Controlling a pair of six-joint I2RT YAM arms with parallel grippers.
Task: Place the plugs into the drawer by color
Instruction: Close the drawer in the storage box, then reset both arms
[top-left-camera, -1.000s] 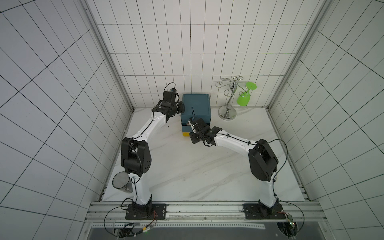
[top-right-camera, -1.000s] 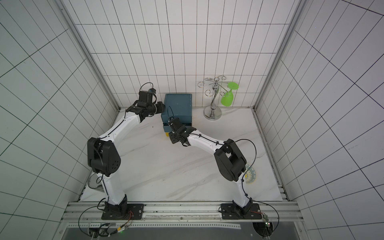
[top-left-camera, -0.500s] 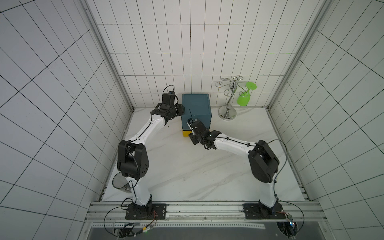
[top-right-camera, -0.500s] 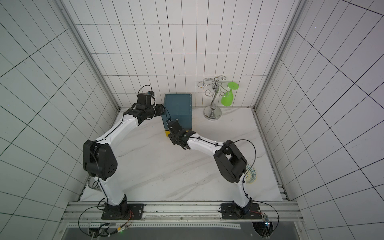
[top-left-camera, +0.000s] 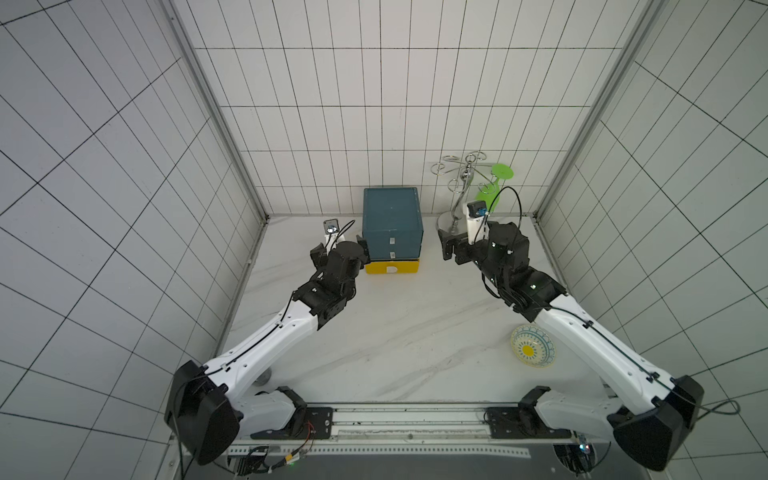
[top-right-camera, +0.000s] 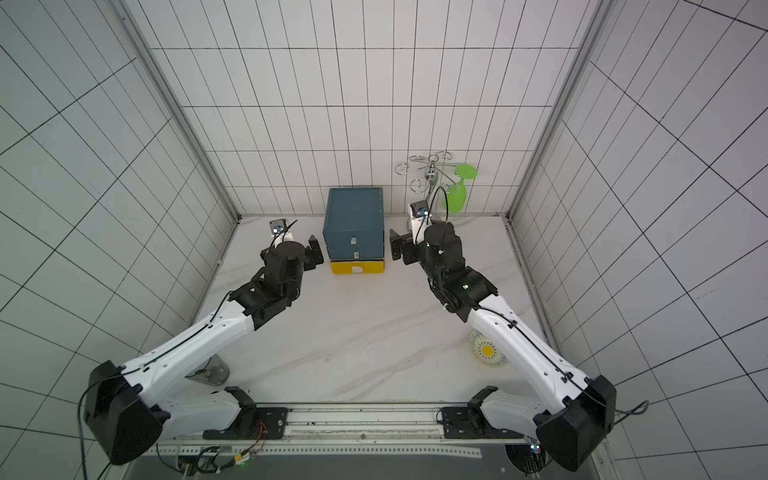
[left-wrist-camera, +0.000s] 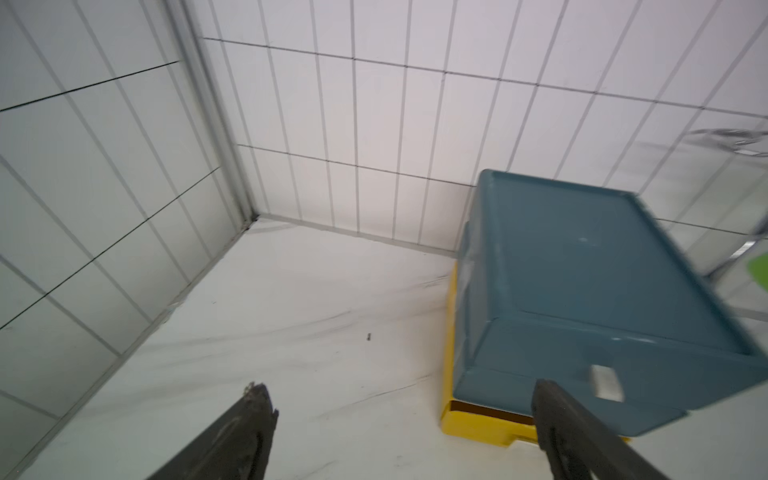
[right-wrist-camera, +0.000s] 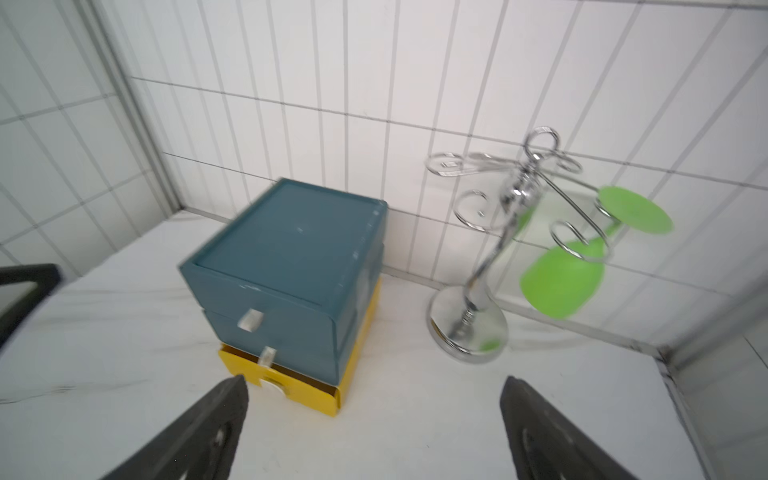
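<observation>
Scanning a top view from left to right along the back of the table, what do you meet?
left gripper → teal drawer unit → right gripper → green glass

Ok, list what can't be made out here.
- Plugs: none in any view; closed teal plastic drawer box hides its insides.
- Yellow bottom drawer: barely out, contents under the box, wrist views.
- Patterned round bowl: only its edge behind right arm, top view.
- Green plastic glass: cut by left wrist view's edge.

Chrome rack (right-wrist-camera: 469, 322) far right with a green glass (right-wrist-camera: 561, 278) hanging upside down, patterned plate (top-left-camera: 532, 352) near right, grey cup (top-right-camera: 210, 370) near left.
</observation>
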